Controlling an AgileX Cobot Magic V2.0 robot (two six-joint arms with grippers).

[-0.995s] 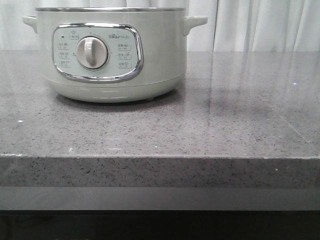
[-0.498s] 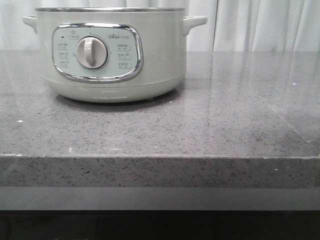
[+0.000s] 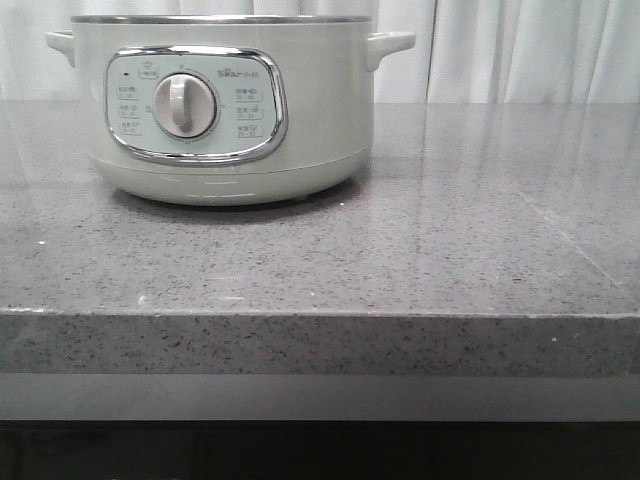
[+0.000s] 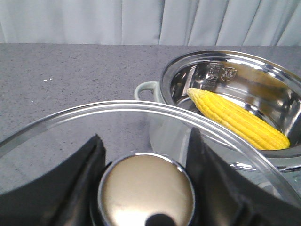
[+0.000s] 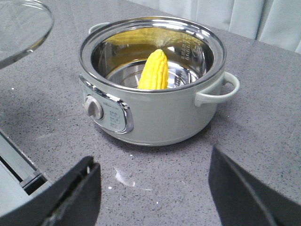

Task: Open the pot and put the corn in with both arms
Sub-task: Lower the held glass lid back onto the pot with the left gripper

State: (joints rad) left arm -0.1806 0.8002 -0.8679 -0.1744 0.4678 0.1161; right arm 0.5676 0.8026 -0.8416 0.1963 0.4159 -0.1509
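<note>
The pale-green pot (image 3: 225, 105) stands on the grey counter at the back left, its dial facing me and its lid off. It also shows in the right wrist view (image 5: 155, 99) and the left wrist view (image 4: 235, 94). The yellow corn (image 5: 155, 70) leans inside the steel bowl; the left wrist view shows the corn (image 4: 237, 117) too. My left gripper (image 4: 146, 188) is shut on the round metal knob (image 4: 146, 190) of the glass lid (image 4: 70, 122), held off to the side of the pot. My right gripper (image 5: 155, 183) is open and empty above the counter in front of the pot.
The speckled grey counter (image 3: 400, 260) has its front edge near the camera. White curtains (image 3: 520, 50) hang behind it. The lid's rim (image 5: 21, 28) shows in the right wrist view, off to one side of the pot.
</note>
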